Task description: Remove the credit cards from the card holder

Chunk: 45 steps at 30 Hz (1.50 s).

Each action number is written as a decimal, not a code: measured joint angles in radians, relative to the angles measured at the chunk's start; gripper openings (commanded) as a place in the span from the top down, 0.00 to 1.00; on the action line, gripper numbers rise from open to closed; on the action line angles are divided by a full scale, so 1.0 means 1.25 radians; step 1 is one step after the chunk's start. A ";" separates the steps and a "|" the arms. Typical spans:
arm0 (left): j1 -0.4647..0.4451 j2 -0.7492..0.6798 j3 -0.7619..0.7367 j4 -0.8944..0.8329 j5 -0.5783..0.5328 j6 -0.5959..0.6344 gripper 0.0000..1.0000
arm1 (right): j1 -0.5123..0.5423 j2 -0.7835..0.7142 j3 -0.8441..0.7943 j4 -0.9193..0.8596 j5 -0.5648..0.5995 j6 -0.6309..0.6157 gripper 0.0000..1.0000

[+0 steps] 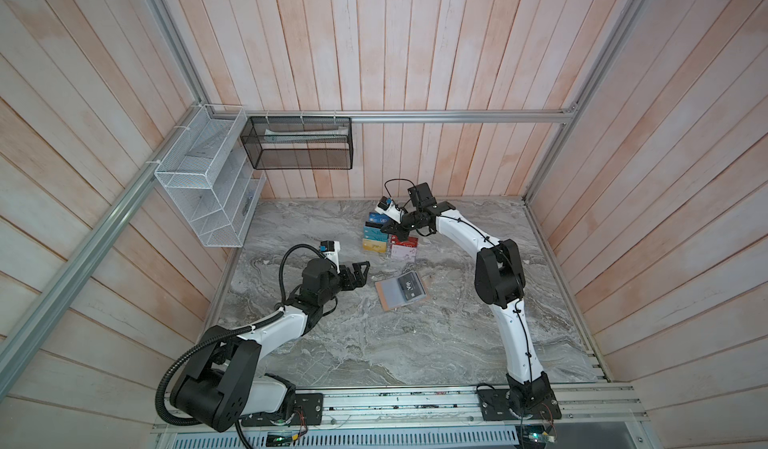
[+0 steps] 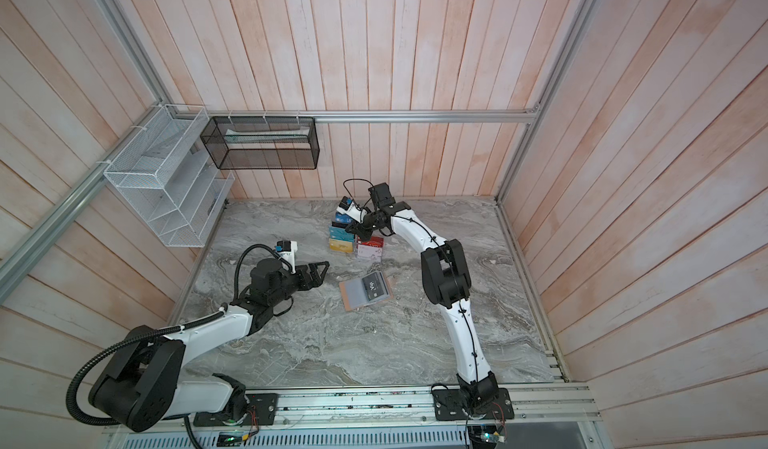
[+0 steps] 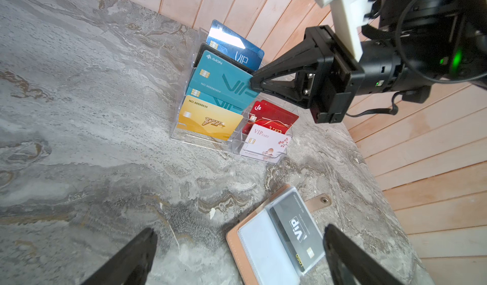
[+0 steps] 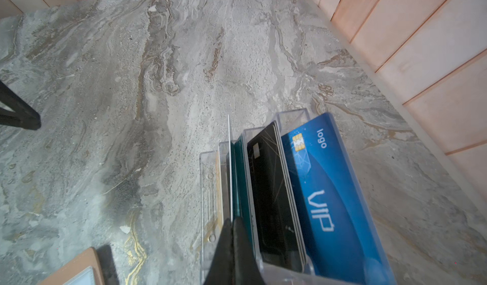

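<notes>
Left wrist view gives the clearest look at my right gripper [image 3: 253,82]. Its two black, tapered fingers are pressed together on the right edge of a teal card [image 3: 221,78], glossy plastic with a gold chip and pale VIP lettering. That card stands tilted among the middle tiers of the clear acrylic stand [image 3: 200,141]. From my right wrist the same card shows edge-on, as a thin pale line between my fingertips.

The stepped stand sits toward the far side of the veined grey marble table [image 3: 105,112], near the plank wall. It also holds a shiny blue card [image 3: 237,51] at the back, a gold card [image 3: 208,119] in front, and a red card [image 3: 271,115] and a white blossom-printed card [image 3: 266,144] on the right.

The card holder [image 3: 246,227], a tan-pink leather-like booklet with a snap tab, lies open and flat nearer the middle of the table. A matte black VIP card [image 3: 295,233] is inside the clear sleeve of its right page; the left sleeve looks pale and cloudy.

My left gripper [image 1: 363,274] has its jaws spread wide with nothing between them. It is just left of the card holder, not touching it.
</notes>
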 measured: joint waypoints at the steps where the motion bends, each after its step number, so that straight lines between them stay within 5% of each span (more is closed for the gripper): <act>1: 0.001 0.000 0.000 0.000 0.002 -0.002 0.00 | 0.000 0.004 0.003 -0.002 0.004 -0.001 1.00; 45: 0.012 0.020 -0.011 0.023 0.031 -0.029 0.00 | 0.005 0.031 -0.010 0.067 0.058 0.044 0.94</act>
